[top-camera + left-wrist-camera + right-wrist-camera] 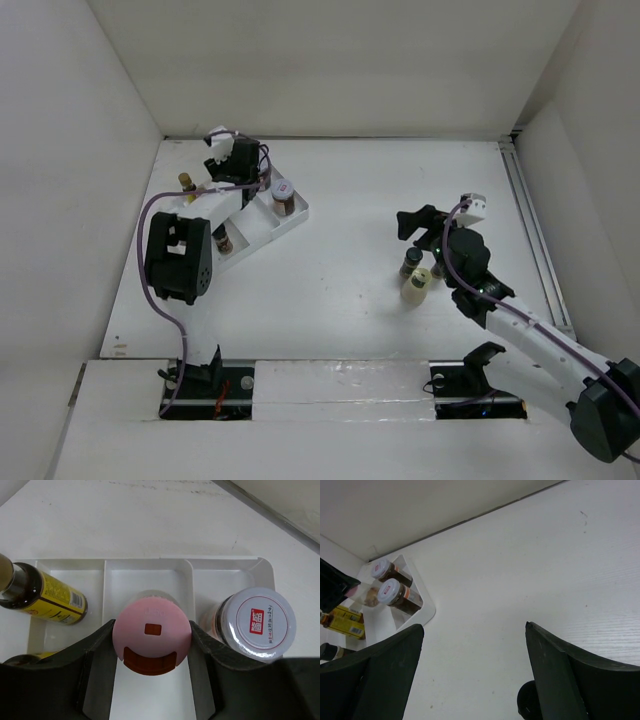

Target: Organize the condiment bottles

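My left gripper (151,626) is shut on a pink-capped bottle (151,635), which stands upright in the middle compartment of the white tray (220,559). In the compartment to its left stands a yellow-labelled bottle (47,597). A brown jar with a silvery lid (257,622) stands in the compartment to its right. In the top view the left gripper (238,160) hangs over the tray (298,212). My right gripper (415,225) is open and holds nothing. It hovers just beyond a dark-capped jar (411,262) and a cream-capped bottle (417,286) that stand on the table.
A third small bottle (437,270) stands beside those two, partly under the right arm. A second silver-lidded jar (385,569) shows in the tray, behind the first (391,591). White walls close in the table, and a rail (530,230) runs along the right side.
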